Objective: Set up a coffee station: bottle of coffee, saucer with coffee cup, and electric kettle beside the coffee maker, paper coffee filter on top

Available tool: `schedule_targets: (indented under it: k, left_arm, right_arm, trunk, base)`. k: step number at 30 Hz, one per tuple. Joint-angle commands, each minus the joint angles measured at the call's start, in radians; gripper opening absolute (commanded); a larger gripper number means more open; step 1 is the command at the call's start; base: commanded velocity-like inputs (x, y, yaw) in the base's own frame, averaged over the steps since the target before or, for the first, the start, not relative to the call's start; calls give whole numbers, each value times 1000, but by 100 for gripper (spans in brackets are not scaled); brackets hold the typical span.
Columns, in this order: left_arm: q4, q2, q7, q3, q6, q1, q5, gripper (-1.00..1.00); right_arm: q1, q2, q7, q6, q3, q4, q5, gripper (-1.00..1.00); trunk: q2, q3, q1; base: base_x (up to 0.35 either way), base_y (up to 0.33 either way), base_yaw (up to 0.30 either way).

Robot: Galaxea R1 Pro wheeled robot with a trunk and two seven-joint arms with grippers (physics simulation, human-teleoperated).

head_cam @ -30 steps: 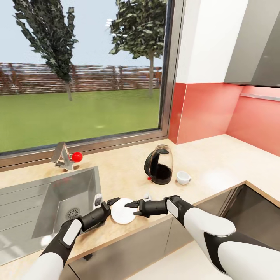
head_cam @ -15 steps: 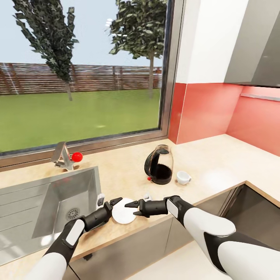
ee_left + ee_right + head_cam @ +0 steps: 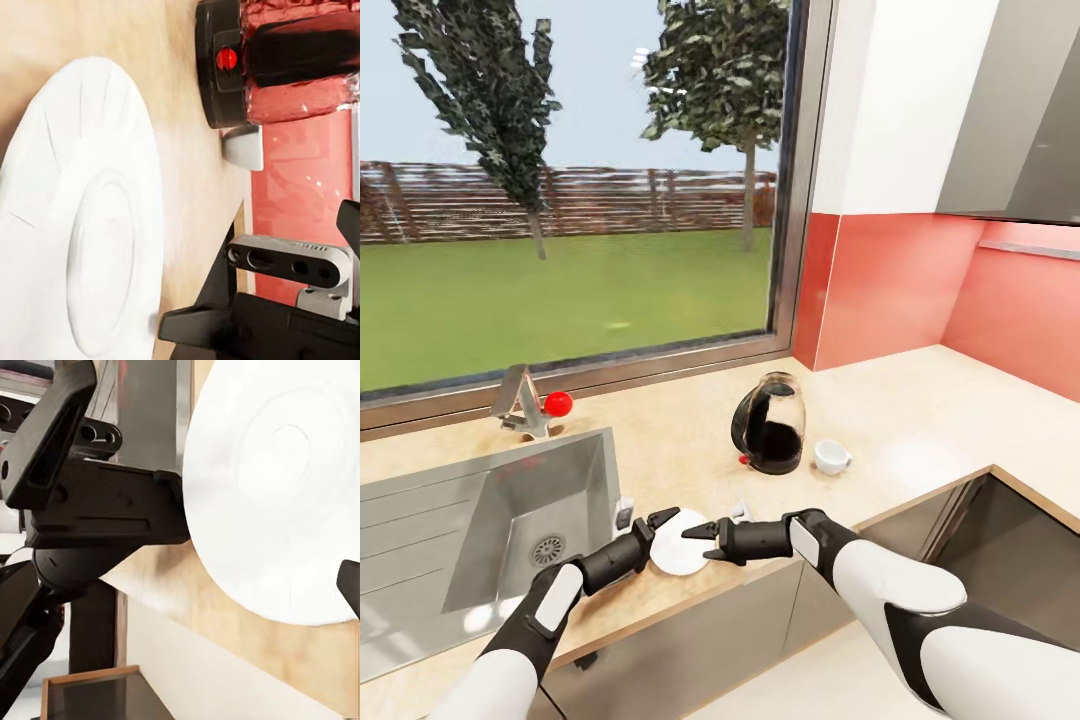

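Observation:
A white saucer [image 3: 681,546] lies flat on the countertop near its front edge, with my two grippers on either side of it. My left gripper [image 3: 656,536] is open at the saucer's left rim, and my right gripper [image 3: 697,541] is open over its right rim. The saucer [image 3: 82,217] looms close in the left wrist view, with the right gripper [image 3: 225,326] beyond it. In the right wrist view the saucer [image 3: 277,487] lies just ahead, with the left gripper [image 3: 97,510] behind it. The black glass electric kettle [image 3: 768,425] stands farther back, a white coffee cup [image 3: 830,457] beside it.
A steel sink [image 3: 420,520] is sunk into the counter at the left, with a faucet [image 3: 520,405] and a red knob [image 3: 558,403] behind it. The window runs along the back. The counter turns a corner at the right, beside a red wall [image 3: 900,290].
My left gripper has slid right, closing in on the saucer's left rim. The right gripper has shifted slightly left. The saucer has barely moved.

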State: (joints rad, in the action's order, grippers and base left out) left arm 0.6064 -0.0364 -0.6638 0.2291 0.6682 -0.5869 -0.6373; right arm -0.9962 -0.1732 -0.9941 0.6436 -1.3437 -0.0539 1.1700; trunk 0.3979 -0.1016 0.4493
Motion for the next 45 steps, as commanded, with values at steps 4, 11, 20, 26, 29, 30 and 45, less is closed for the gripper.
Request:
schedule_targets:
  k: [4,11,20,26,29,30,45]
  left_arm:
    - [-1,1,1,5,3,-1,11,100]
    - [0,3,1,6,4,-1,10,100]
    - [0,2,0,6,4,-1,10,100]
    - [-1,-3,0,2,5,-1,13,100]
    - [-1,-3,-1,0,5,-1,13,100]
    - [-2,-3,0,-1,6,-2,13,100]
    - [-2,0,1,-5,10,-2,14,-100]
  right_arm:
    - [6,-1,-5,8,-9,-7,10,100]
    - [13,-1,53,8,-9,-7,10,100]
    - [13,-1,63,8,-9,-7,10,100]
    - [13,-1,63,8,-9,-7,10,100]
    - [13,-1,63,8,-9,-7,10,100]
    - [13,-1,63,8,-9,-7,10,100]
    - [13,-1,63,7,-9,-7,10,100]
  trunk:
    - [2,-2,1]
    - [2,-2,1]
    - [2,-2,1]
    - [2,-2,1]
    - [2,-2,1]
    - [2,-2,1]
    - [2,-2,1]
  base:
    - [0,0,0]
    - [0,0,0]
    - [0,0,0]
    - [0,0,0]
    - [0,0,0]
    - [0,0,0]
    - [0,0,0]
